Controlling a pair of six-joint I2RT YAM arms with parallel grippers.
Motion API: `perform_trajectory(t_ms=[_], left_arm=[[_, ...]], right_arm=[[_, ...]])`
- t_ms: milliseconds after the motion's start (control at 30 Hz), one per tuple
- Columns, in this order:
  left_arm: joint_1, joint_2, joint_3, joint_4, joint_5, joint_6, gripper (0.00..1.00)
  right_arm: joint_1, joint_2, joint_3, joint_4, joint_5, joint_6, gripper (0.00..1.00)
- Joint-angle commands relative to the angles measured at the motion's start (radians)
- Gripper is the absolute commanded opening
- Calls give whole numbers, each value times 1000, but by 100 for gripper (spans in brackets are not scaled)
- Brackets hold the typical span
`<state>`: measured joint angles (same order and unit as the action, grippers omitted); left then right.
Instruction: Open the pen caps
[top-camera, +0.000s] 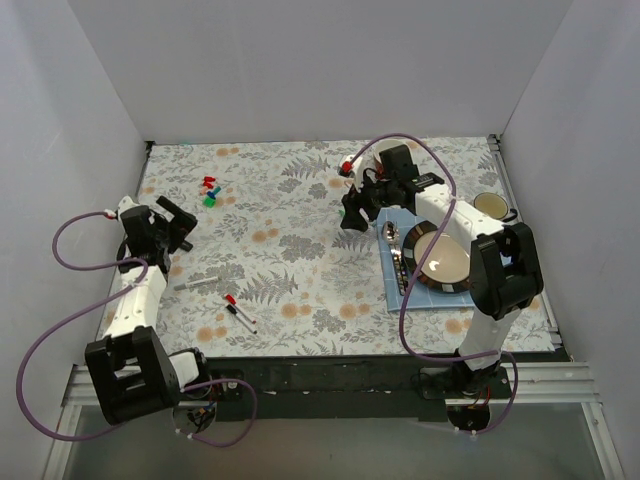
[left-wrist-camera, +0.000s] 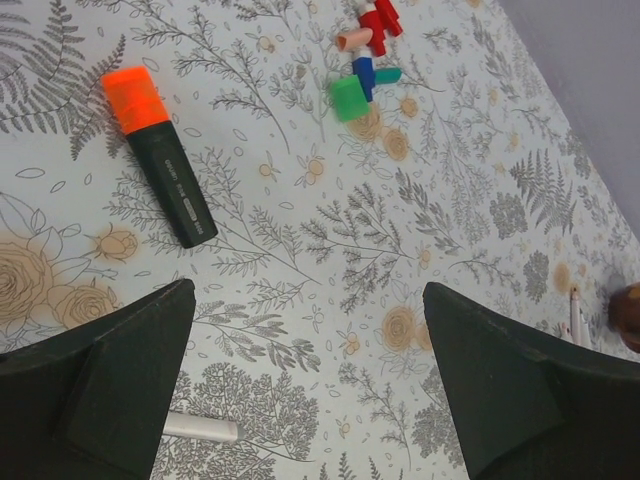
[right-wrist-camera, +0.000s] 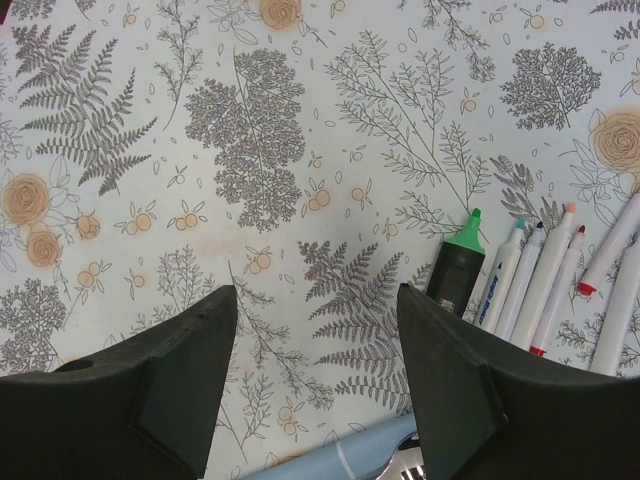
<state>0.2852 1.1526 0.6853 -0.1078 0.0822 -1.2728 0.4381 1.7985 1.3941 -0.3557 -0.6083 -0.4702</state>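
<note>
Loose pen caps (top-camera: 209, 190), red, blue and green, lie in a pile at the back left; they also show in the left wrist view (left-wrist-camera: 364, 60). A black highlighter with an orange cap (left-wrist-camera: 160, 155) lies near them. My left gripper (top-camera: 176, 226) (left-wrist-camera: 310, 380) is open and empty above the cloth, with a white pen (left-wrist-camera: 200, 428) by its left finger. My right gripper (top-camera: 352, 212) (right-wrist-camera: 315, 370) is open and empty. To its right lie an uncapped green highlighter (right-wrist-camera: 457, 262) and several uncapped white pens (right-wrist-camera: 540, 280). Two small pens (top-camera: 240, 312) and a grey-white pen (top-camera: 197, 283) lie at the front left.
A blue mat (top-camera: 392, 285) at the right carries a plate (top-camera: 445, 262) and grey cutlery (top-camera: 400, 256); its edge shows in the right wrist view (right-wrist-camera: 340, 462). A cup (top-camera: 492, 205) stands behind it. White walls close in the floral cloth.
</note>
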Motion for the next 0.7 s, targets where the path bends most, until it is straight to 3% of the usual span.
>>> perform_trajectory(t_ms=[0, 233, 500, 667], left_arm=[[3, 36, 28, -46, -70, -28, 97], [3, 116, 82, -104, -179, -82, 95], [3, 335, 276, -282, -320, -157, 81], [3, 502, 437, -388, -372, -172, 65]], right_arm=[[1, -54, -9, 38, -53, 13, 73], [1, -54, -15, 46, -74, 25, 73], [8, -48, -17, 52, -80, 39, 73], [14, -53, -17, 50, -85, 42, 73]])
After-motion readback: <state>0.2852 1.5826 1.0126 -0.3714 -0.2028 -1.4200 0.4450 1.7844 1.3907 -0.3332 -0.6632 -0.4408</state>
